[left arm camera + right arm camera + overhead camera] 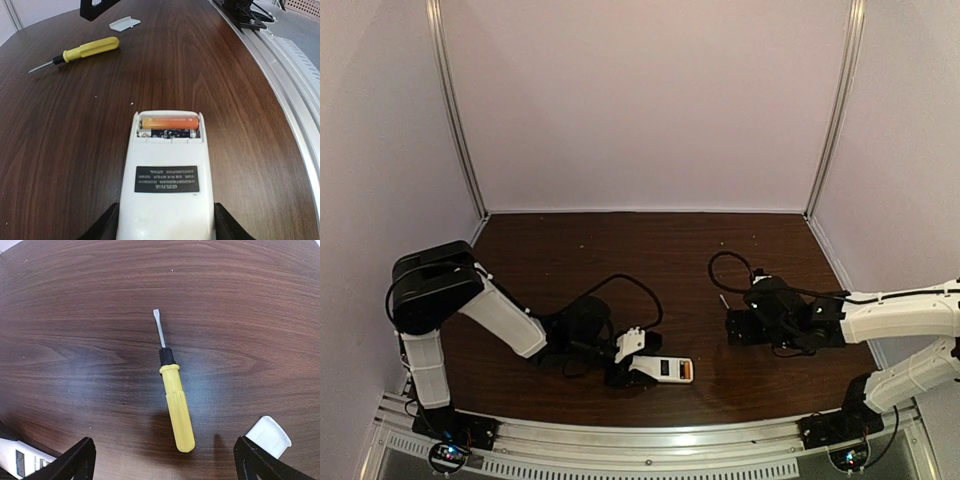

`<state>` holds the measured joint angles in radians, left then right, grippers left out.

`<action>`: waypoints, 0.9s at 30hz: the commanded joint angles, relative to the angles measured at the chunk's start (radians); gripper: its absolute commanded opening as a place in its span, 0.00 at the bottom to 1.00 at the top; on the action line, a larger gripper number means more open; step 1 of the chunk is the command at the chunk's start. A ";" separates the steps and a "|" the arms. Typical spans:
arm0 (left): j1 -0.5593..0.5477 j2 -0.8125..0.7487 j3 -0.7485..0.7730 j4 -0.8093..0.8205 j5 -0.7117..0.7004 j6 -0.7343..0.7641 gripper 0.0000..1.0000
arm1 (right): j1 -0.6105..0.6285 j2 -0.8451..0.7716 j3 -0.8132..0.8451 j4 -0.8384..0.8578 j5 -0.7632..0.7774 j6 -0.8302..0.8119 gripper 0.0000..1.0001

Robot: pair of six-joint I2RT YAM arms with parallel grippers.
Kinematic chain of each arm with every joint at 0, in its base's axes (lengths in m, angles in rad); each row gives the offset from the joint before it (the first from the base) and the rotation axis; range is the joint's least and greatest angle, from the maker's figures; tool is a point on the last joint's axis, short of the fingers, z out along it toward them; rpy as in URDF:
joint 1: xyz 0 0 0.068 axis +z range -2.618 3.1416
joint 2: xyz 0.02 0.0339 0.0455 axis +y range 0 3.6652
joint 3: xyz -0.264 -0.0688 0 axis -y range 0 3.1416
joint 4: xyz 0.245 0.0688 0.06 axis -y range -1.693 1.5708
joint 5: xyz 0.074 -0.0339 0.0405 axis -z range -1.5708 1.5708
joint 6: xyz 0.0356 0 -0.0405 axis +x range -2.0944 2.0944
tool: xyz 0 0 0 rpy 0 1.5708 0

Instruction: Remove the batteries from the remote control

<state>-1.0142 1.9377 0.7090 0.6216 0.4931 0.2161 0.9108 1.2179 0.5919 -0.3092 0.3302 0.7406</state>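
Note:
The remote control [167,200] lies back up on the table with its compartment uncovered. Inside lie the batteries side by side, an orange one [169,123] and a dark one [167,133]. My left gripper [166,227] is shut on the remote's near end, a finger against each side. In the top view the remote [670,369] lies near the front edge, with the left gripper [638,372] at its left end. My right gripper [165,462] is open, hovering above the yellow-handled screwdriver [176,402] and holding nothing. From above, the right gripper [738,328] sits right of centre.
A small white cover piece [268,435] lies by the right gripper's right finger; in the left wrist view the cover [125,23] lies beyond the screwdriver [85,50]. A black cable [730,262] loops behind the right arm. The metal rail [650,440] runs along the table's front edge.

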 commanded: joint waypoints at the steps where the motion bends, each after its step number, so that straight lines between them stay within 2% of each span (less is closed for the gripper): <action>1: -0.006 -0.033 -0.057 0.029 -0.050 -0.032 0.36 | -0.021 0.078 0.037 0.049 -0.036 -0.035 0.96; 9: -0.006 -0.067 -0.114 0.069 -0.069 -0.056 0.71 | -0.037 0.176 0.063 0.086 -0.086 -0.055 0.93; 12: -0.005 -0.079 -0.132 0.085 -0.073 -0.062 0.96 | -0.043 0.195 0.069 0.089 -0.094 -0.061 0.92; 20: -0.006 -0.133 -0.171 0.130 -0.074 -0.086 0.97 | -0.057 0.213 0.063 0.093 -0.103 -0.075 0.90; 27: -0.006 -0.188 -0.204 0.171 -0.069 -0.105 0.97 | -0.077 0.220 0.044 0.109 -0.117 -0.088 0.82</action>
<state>-1.0157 1.7893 0.5251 0.7185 0.4232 0.1322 0.8482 1.4265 0.6388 -0.2211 0.2222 0.6716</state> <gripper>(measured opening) 0.974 0.840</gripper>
